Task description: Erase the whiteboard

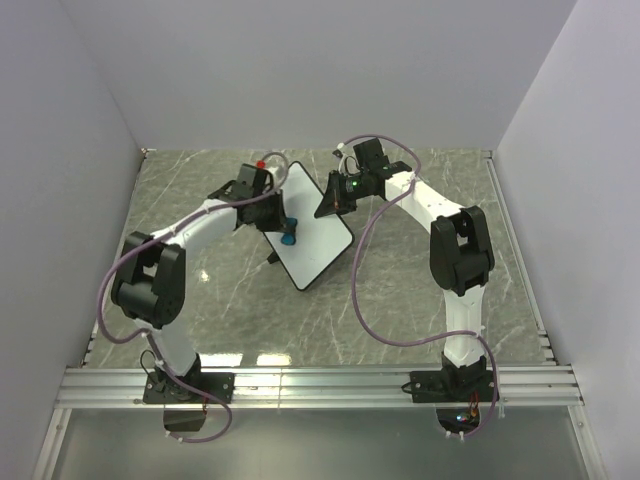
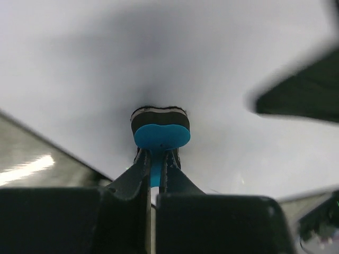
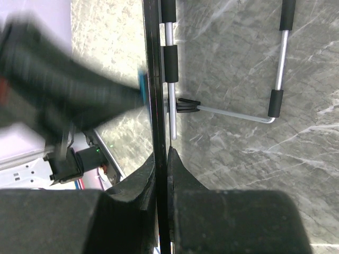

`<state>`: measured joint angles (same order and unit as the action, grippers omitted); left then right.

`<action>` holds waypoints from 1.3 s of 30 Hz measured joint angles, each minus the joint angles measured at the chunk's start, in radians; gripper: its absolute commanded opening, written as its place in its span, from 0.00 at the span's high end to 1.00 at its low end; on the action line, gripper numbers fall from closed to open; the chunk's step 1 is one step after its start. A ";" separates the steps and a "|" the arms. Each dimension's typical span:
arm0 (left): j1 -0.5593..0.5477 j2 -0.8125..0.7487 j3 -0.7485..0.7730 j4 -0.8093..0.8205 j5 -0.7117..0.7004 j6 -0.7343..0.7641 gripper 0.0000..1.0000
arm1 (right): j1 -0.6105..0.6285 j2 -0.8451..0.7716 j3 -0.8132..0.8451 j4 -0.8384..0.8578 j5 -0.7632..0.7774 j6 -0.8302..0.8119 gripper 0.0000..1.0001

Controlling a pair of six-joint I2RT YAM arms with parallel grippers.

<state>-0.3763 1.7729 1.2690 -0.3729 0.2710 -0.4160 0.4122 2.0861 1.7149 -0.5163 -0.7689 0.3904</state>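
Spotted the whiteboard (image 1: 318, 235) about mid-desk, nearer the far edge than the near one. Turned diagonal on the grey marbled desk (image 1: 420, 290), with one rounded corner aimed back toward the near edge. Looks plain white across the face from the top view, with a thin black rim all round.

Got the left fingers (image 2: 157, 159) pinched fully shut on the thin stem of a little blue eraser (image 2: 160, 135). Seen from the left wrist cam with the dark pad end pressed flat against the white face, somewhere near the board's left long side. Can't make out much past it, just a dark blurry shape off to the right.

Over on the other side, got the right fingers (image 3: 161, 157) closed tight too, clamped on the board's thin black edge. Shows up edge-on in the right wrist cam, running straight up the middle between both fingers. From above, looks like a grip on the far right side of the board.

Behind the board, can see a bent metal wire stand (image 3: 222, 110) with black sleeves on it, meeting the rim at a small black clip. Can't tell from these views how steeply the board is tilted.
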 measured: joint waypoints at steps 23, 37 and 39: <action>-0.109 -0.104 -0.145 -0.036 0.226 -0.042 1.00 | 0.007 0.000 0.011 0.007 0.009 0.006 1.00; 0.069 0.102 0.138 -0.216 0.085 -0.078 1.00 | 0.009 0.000 0.013 0.014 0.027 0.024 1.00; 0.072 0.104 0.142 -0.217 0.064 -0.079 1.00 | 0.009 0.000 0.013 0.014 0.026 0.024 1.00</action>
<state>-0.3038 1.8767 1.4113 -0.5896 0.3355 -0.4950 0.4210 2.0865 1.7275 -0.5018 -0.7425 0.4149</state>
